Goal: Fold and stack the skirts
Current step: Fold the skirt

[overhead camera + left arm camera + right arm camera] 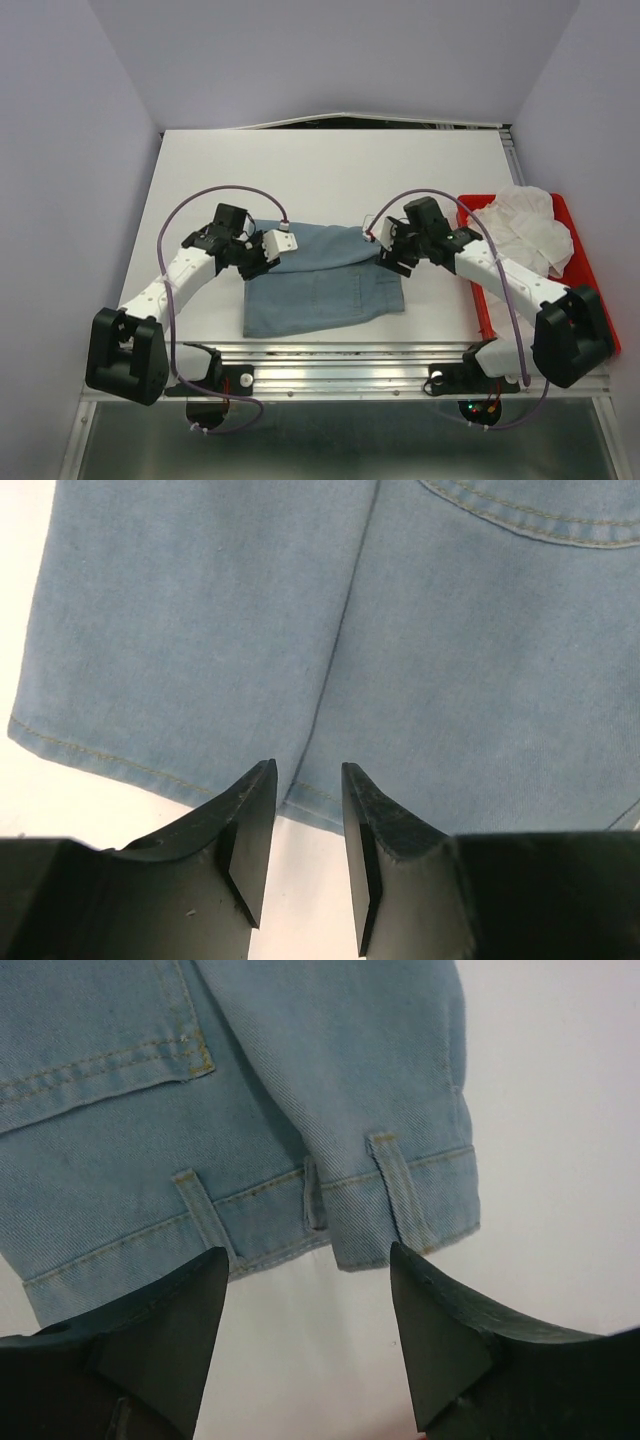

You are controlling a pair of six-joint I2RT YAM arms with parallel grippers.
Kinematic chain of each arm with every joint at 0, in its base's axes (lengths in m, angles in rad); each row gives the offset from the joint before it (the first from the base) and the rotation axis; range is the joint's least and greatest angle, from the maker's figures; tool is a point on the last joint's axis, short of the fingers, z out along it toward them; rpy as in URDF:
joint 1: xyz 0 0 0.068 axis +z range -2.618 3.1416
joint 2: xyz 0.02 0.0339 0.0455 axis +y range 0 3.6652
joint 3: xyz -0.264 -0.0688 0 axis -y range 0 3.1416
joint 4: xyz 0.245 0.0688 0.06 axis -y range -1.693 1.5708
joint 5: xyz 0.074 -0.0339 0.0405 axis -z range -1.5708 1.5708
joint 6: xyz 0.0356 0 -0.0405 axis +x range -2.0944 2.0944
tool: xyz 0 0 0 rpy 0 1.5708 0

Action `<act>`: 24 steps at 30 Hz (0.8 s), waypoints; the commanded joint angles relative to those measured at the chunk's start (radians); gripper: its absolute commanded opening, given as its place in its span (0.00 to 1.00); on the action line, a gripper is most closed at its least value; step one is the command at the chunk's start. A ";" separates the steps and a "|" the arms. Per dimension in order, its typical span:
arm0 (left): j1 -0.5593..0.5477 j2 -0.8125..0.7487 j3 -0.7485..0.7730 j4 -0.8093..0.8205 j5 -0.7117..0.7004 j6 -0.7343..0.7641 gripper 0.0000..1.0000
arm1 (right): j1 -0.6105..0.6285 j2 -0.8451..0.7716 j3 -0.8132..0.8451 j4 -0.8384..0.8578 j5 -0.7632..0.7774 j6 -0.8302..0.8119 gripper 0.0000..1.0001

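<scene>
A light-blue denim skirt (320, 280) lies flat on the white table between my two arms. My left gripper (262, 258) is at its left hem edge, open with a narrow gap; in the left wrist view the fingertips (258, 790) sit just over the stitched hem of the skirt (330, 660), holding nothing. My right gripper (392, 260) is at the skirt's right end, open wide; in the right wrist view the waistband with belt loops (330, 1200) lies just beyond the fingers (430, 1300), apart from them.
A red plastic tray (480, 300) stands at the right, holding crumpled white cloth (525, 225). The table's near edge has a metal rail (340, 360). The back table edge meets grey walls.
</scene>
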 commanded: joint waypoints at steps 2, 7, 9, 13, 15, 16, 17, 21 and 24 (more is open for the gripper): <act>0.002 0.020 0.043 0.018 -0.036 0.001 0.43 | 0.045 0.076 0.019 0.105 0.129 -0.044 0.69; 0.002 0.074 0.042 0.027 -0.065 0.019 0.43 | 0.055 0.134 0.024 0.179 0.201 -0.073 0.61; 0.002 0.097 0.042 0.031 -0.082 0.038 0.43 | 0.055 0.155 0.022 0.196 0.213 -0.087 0.53; 0.002 0.140 0.048 0.041 -0.113 0.067 0.43 | 0.064 0.188 0.027 0.204 0.232 -0.090 0.38; 0.002 0.163 0.054 0.039 -0.127 0.093 0.43 | 0.064 0.197 0.030 0.204 0.235 -0.089 0.33; 0.002 0.169 0.054 0.041 -0.127 0.098 0.43 | 0.064 0.199 0.030 0.204 0.233 -0.086 0.31; 0.002 0.177 0.054 0.039 -0.130 0.107 0.43 | 0.064 0.200 0.032 0.201 0.230 -0.081 0.31; 0.002 0.214 0.056 0.032 -0.142 0.151 0.37 | 0.064 0.200 0.035 0.190 0.224 -0.081 0.15; 0.002 0.229 0.050 0.059 -0.156 0.155 0.26 | 0.064 0.206 0.033 0.188 0.230 -0.080 0.01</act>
